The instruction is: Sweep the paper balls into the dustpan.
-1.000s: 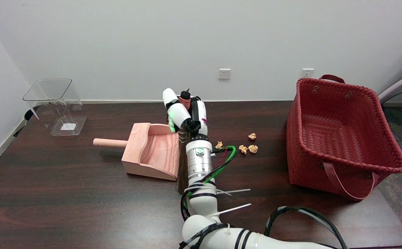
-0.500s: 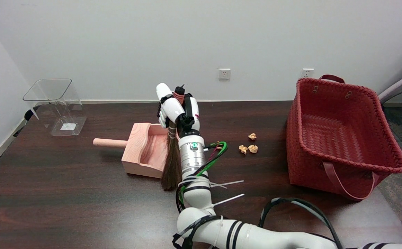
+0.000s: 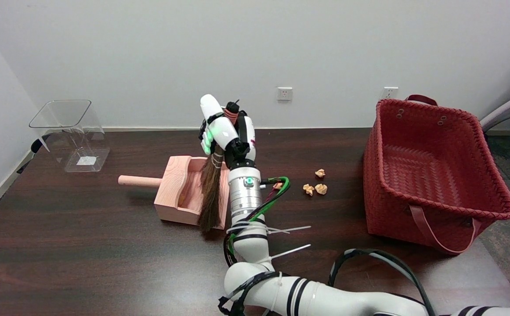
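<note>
while the dark table (image 3: 83,245) carries everything, biggest item is the red woven basket (image 3: 435,175) at far right, sits apart from the action, looks irrelevant to the sweep. clear plastic bin (image 3: 72,131) at far left near the wall, also unused. pink wooden dustpan (image 3: 184,188) lies mid-table, handle pointing left, open mouth facing right toward the paper, so balls can be pushed straight in. right arm reaches in from lower right, right hand (image 3: 224,136) wrapped closed around the top of the small brush (image 3: 211,193), holding it near upright with dark bristles hanging down over the dustpan's mouth edge; bristle tips look at or just off the surface, can't tell contact. paper balls (image 3: 315,186): three in a loose cluster right of the arm, well apart from the dustpan; a fourth scrap (image 3: 276,185) peeks out beside the wrist cables. none visible inside the pan, though brush hides part of it. judgement: sweep mostly undone, brush must get to the right of the cluster to push leftward.
</note>
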